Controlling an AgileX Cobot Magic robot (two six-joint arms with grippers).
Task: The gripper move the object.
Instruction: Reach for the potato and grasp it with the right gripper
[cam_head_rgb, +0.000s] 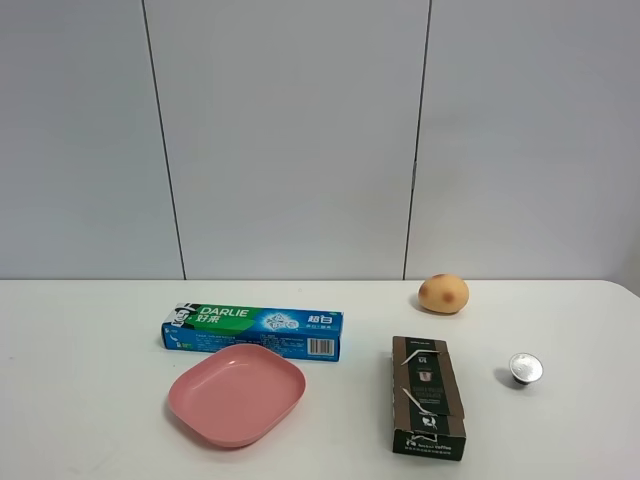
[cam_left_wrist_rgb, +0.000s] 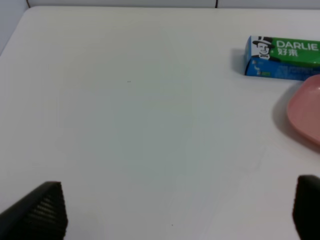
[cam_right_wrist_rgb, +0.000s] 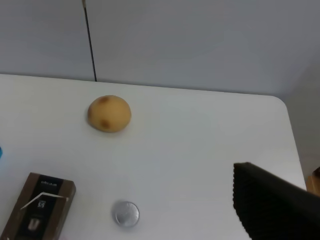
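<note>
Where the white table (cam_head_rgb: 80, 380) runs back to the grey panelled wall (cam_head_rgb: 290, 130), contents are listed from one landmark: the dark brown rectangular carton with white line drawings (cam_head_rgb: 427, 396), lying flat with its length running toward the wall. Item 1: small oval yellow-tan potato-like object with reddish-brown blotches (cam_head_rgb: 443, 293), resting on the table beyond the carton on the wall side, apart from it, near the table's far edge, free of both grippers. Item 2: small round silver capsule (cam_head_rgb: 525, 368), near the carton's right side, not touching it. Item 3: long green-and-blue toothpaste box printed DARLIE (cam_head_rgb: 255, 331), flat on the table, well to the carton's left. Item 4: shallow pink plastic dish with rounded corners (cam_head_rgb: 236, 394), also left of the carton, its far rim overlapping the toothpaste box's front edge in the high view; contact cannot be told. Item 5: left gripper (cam_left_wrist_rgb: 172, 212), black ribbed fingertips (cam_left_wrist_rgb: 37, 212) spread wide over bare table, holding nothing, farther left of the carton than the toothpaste box's end. Item 6: right gripper (cam_right_wrist_rgb: 270, 207), only one black ribbed finger showing in its wrist view, so its opening cannot be told; nothing is seen on that finger, and the object, capsule and carton end lie apart from it.
</note>
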